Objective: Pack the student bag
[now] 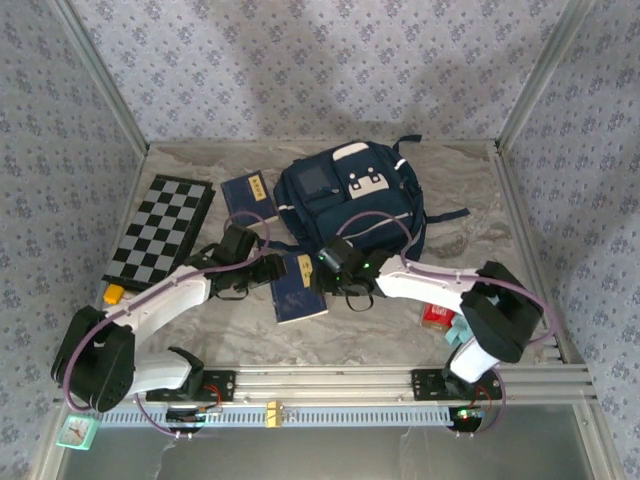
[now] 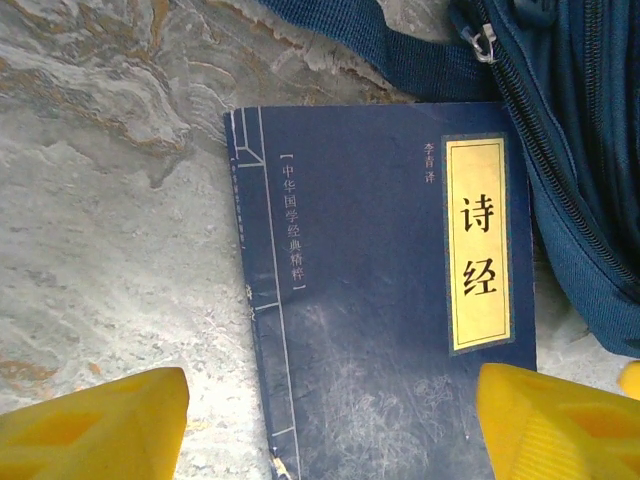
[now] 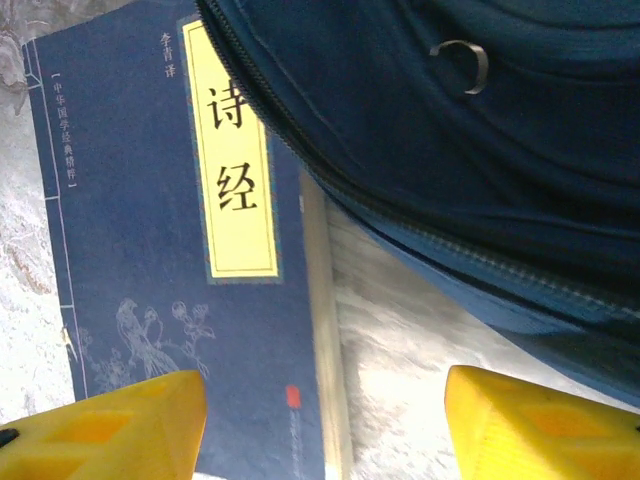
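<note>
The student bag lies front-up on a grey, marble-patterned table. The table is walled on three sides by blue-grey flowered panels set between metal posts. A navy book with a yellow title strip touches the bag's near edge. The left gripper hangs over it, fingers wide. The right gripper hangs over where book meets bag, fingers also wide. Left of the bag lie a second book and, farther out, a chessboard.
</note>
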Robot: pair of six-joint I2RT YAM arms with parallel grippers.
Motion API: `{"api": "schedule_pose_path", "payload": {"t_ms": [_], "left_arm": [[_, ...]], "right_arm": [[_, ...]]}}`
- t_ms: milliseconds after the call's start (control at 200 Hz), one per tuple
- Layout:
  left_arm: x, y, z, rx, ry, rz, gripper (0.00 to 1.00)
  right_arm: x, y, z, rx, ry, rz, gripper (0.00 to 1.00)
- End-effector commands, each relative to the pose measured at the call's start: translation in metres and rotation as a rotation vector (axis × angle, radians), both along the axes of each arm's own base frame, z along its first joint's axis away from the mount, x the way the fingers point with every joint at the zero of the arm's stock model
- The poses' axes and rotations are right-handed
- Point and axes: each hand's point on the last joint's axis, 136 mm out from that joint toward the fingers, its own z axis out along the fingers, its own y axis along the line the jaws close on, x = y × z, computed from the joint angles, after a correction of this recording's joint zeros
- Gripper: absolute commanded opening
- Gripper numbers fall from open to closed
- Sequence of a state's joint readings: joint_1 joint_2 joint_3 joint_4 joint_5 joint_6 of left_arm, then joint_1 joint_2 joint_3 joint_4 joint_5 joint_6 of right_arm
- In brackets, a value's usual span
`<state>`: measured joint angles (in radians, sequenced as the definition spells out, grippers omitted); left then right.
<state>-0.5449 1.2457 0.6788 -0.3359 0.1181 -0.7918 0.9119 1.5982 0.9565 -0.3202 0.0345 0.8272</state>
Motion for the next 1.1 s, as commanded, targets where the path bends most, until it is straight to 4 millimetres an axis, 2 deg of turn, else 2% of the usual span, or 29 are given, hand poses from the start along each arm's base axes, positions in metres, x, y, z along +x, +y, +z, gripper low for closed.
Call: {"api": "schedule_pose_path", "payload": {"t_ms": [0,310,555,645,765,935,1094], "left_arm": [[0.001,-0.001,-0.006,-0.035,0.012,0.029,0.76],[-0.005,0.011,-0.018,-0.012,0.031,0.069,0.76],[-0.014,0.027,-0.021,0.000,0.034,0.093,0.76],[-0.017,0.024,-0.017,-0.030,0.036,0.060,0.76],[-0.019,0.028,-0.016,-0.010,0.043,0.058,0.75],[-0.021,0.021,-0.021,-0.050,0.062,0.052,0.74],[-0.024,0.021,-0.027,-0.061,0.055,0.047,0.66]], "right_arm": [[0.011,0.007,-0.004,-0.014,-0.011,-0.016,0.66],[0.011,0.030,-0.032,-0.011,0.046,0.042,0.66],[-0.004,0.066,-0.029,0.047,0.066,0.099,0.66],[-0.005,0.075,-0.021,0.064,0.055,0.110,0.66],[0.001,0.067,-0.018,0.051,0.038,0.092,0.66],[0.009,0.049,-0.029,0.025,0.067,0.059,0.63],[0.012,0.055,-0.038,0.035,0.100,0.074,0.57]]}}
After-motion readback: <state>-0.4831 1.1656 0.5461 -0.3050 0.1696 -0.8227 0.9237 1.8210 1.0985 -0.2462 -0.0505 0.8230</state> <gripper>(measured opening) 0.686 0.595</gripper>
